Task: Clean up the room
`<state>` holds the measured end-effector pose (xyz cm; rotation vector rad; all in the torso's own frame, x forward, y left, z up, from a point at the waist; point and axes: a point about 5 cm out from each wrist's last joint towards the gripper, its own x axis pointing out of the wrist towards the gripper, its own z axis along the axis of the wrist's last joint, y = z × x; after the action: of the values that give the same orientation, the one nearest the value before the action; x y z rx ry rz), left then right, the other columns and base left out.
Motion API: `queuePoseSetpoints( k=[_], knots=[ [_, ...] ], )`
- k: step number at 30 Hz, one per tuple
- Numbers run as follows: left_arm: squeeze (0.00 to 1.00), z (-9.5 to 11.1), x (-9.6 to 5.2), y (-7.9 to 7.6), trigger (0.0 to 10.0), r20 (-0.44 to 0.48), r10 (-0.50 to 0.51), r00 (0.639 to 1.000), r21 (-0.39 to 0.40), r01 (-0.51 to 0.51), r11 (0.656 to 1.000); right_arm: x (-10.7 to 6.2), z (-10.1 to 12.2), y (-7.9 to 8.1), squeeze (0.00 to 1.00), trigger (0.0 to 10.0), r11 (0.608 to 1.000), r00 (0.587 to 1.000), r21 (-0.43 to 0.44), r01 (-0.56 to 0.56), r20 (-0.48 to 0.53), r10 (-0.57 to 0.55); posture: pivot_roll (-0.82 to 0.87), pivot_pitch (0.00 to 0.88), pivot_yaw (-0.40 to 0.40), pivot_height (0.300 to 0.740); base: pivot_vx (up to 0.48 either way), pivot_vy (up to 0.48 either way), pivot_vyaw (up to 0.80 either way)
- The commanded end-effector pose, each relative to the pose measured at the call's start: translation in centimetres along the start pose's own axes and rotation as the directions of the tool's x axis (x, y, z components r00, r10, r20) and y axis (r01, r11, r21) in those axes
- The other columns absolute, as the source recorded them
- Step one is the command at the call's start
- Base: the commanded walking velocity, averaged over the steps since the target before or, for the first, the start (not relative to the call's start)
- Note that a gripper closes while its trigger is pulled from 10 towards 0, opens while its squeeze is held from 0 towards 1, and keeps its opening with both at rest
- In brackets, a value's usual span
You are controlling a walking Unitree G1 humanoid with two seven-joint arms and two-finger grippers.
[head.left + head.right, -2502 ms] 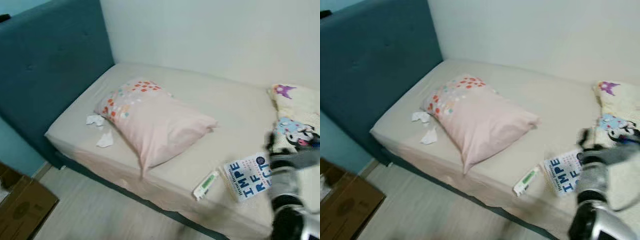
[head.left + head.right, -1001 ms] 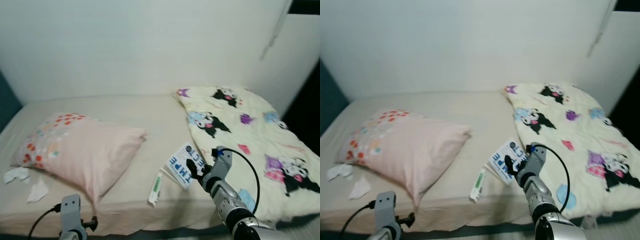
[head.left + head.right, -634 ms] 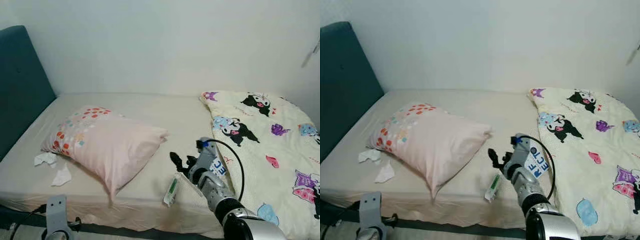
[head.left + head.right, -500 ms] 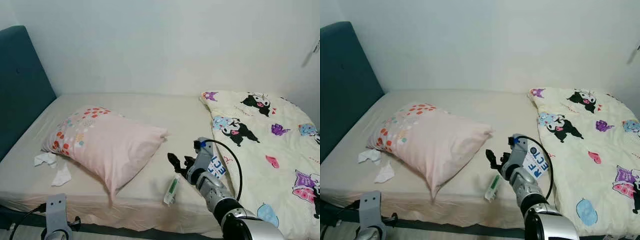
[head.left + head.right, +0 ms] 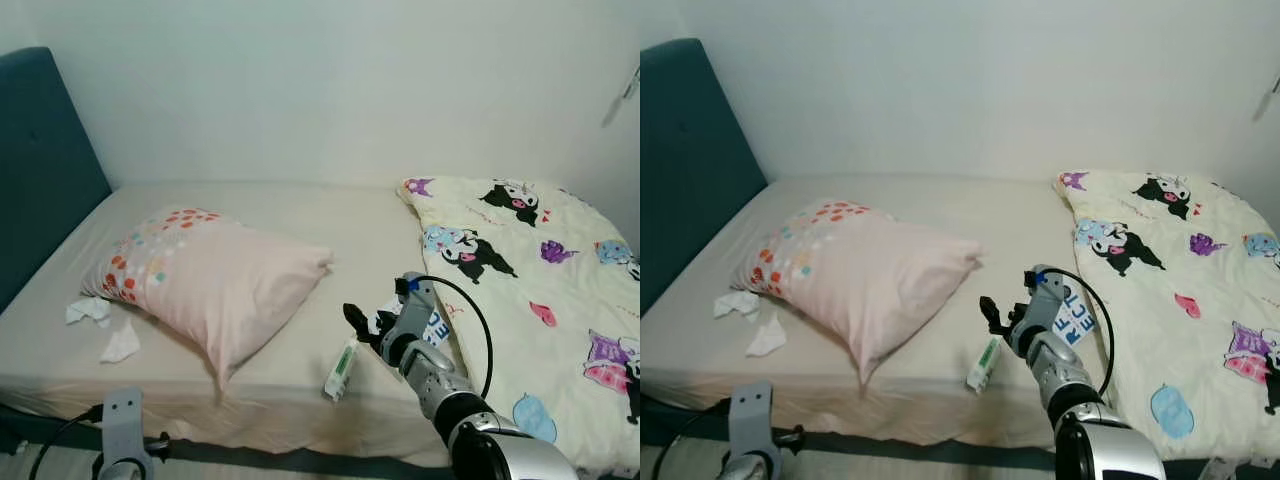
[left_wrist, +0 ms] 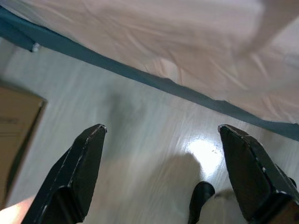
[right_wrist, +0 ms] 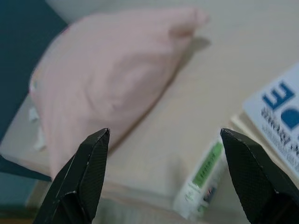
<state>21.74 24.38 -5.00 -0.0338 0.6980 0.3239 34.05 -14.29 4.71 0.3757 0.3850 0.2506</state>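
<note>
Since half a second ago the right gripper (image 5: pixel 362 324) has edged slightly toward the foot-end blanket, and it now hovers with fingers spread wide above the green-and-white tube (image 5: pixel 340 368), which lies near the front edge of the bed (image 5: pixel 300 215) just beside the blue-lettered book (image 5: pixel 1073 318). Crumpled tissues (image 5: pixel 103 328) rest on the sheet beside the pink pillow (image 5: pixel 205 282), well apart from the tube. Left gripper (image 6: pixel 161 175) hangs low over the floor (image 6: pixel 140 135) by the bed's edge, fingers apart, apparently empty.
</note>
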Motion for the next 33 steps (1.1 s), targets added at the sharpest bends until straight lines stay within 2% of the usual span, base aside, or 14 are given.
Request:
queuePoseSetpoints(
  k=[1,12,18,19,20,27,33],
  knots=[
    [0.0,-0.1,0.0,-0.3,10.0,0.001,-0.019,1.0,0.002,0.019,1.0,0.0,-0.6,0.1,0.0,10.0,1.0,1.0,0.004,0.007,-0.031,-0.006,0.0,0.06,-0.002,0.607,0.0,0.0,0.0],
    [0.0,2.8,0.4,-1.8,10.0,0.138,-0.134,0.981,-0.029,0.139,0.99,0.2,0.5,-0.1,0.0,10.0,0.996,0.999,-0.082,0.037,-0.014,-0.038,0.03,0.116,0.01,0.562,0.0,0.0,0.0],
    [0.0,4.7,0.3,-2.6,10.0,0.242,-0.214,0.946,-0.019,0.225,0.974,0.5,2.5,-0.3,0.0,10.0,0.988,0.997,-0.132,0.078,0.032,-0.074,0.05,0.16,0.013,0.537,0.0,0.0,0.0],
    [0.0,4.9,0.3,-2.7,10.0,0.254,-0.225,0.941,-0.017,0.237,0.971,0.5,2.7,-0.3,0.0,10.0,0.985,0.996,-0.147,0.091,0.036,-0.086,0.05,0.16,0.013,0.532,0.0,0.0,0.0],
    [0.0,5.3,0.2,-3.0,10.0,0.274,-0.248,0.929,-0.008,0.26,0.966,0.6,3.0,-0.6,0.0,10.0,0.968,0.991,-0.211,0.135,0.031,-0.132,0.06,0.174,0.014,0.527,0.0,0.0,0.0],
    [0.0,5.7,-0.1,-3.6,10.0,0.321,-0.295,0.9,0.021,0.305,0.952,0.6,3.4,-0.9,0.0,10.0,0.926,0.973,-0.304,0.224,0.015,-0.23,0.07,0.208,0.013,0.517,0.0,0.0,0.0],
    [0.0,5.3,-0.4,-3.4,10.0,0.336,-0.311,0.889,0.037,0.317,0.948,0.8,3.0,-0.6,0.0,10.0,0.935,0.978,-0.299,0.19,-0.021,-0.206,0.09,0.235,0.007,0.517,0.0,0.0,0.0]
  ],
)
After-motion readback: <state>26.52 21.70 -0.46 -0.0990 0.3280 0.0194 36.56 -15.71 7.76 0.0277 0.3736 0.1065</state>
